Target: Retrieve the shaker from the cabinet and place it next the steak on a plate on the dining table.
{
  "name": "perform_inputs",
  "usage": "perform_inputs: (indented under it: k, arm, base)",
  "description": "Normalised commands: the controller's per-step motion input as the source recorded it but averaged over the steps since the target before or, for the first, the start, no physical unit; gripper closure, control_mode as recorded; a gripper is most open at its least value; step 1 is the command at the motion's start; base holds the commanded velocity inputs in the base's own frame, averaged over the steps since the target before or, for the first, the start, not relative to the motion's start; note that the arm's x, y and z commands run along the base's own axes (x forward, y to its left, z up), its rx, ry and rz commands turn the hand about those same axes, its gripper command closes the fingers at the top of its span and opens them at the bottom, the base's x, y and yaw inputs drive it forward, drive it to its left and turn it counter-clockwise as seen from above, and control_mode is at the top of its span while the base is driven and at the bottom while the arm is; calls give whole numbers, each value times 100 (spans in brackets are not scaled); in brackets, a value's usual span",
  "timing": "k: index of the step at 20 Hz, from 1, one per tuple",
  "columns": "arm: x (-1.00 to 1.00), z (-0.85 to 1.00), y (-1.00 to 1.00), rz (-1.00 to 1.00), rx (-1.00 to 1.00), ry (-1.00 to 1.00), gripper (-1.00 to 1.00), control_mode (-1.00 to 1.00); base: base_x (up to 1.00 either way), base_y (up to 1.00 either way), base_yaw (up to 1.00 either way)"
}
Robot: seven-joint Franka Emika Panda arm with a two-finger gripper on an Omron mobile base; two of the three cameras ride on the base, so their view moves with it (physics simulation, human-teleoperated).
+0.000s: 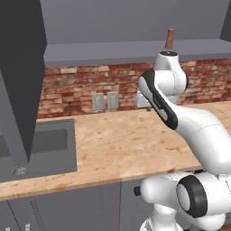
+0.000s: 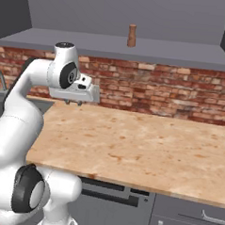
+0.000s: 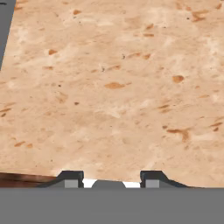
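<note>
**Operator:** While I hold the arm over the counter, the gripper points down at bare wood, with nothing between its fingers. They stand apart with a gap, though I cannot tell whether that counts as fully spread.

**Spotter:** Where is the shaker?

**Operator:** Up on the shelf board of the cabinet, standing alone. In the right base view it sits at about one o'clock from the hand, well above it; in the left base view it peeks out at twelve o'clock over the wrist.

**Spotter:** Which way does it point?

**Operator:** Its long axis is vertical, narrow neck up, base flat on the board. I judge the step in hand is the reach: I should raise the hand, tip it to level, and come in from the front so the fingers straddle the body below the neck without knocking it over.
</note>
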Motion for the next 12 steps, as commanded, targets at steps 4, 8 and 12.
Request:
perform_inputs:
  k: [4,8,12]
  arm:
    - [-18,0,0,0,0,-3,-100,-100]
    - [-68,5,-1,-1,0,-22,-100,-100]
    - [-72,18,-5,-3,0,-38,-100,-100]
  base:
    - [0,0,0]
    - [0,0,0]
    - [0,0,0]
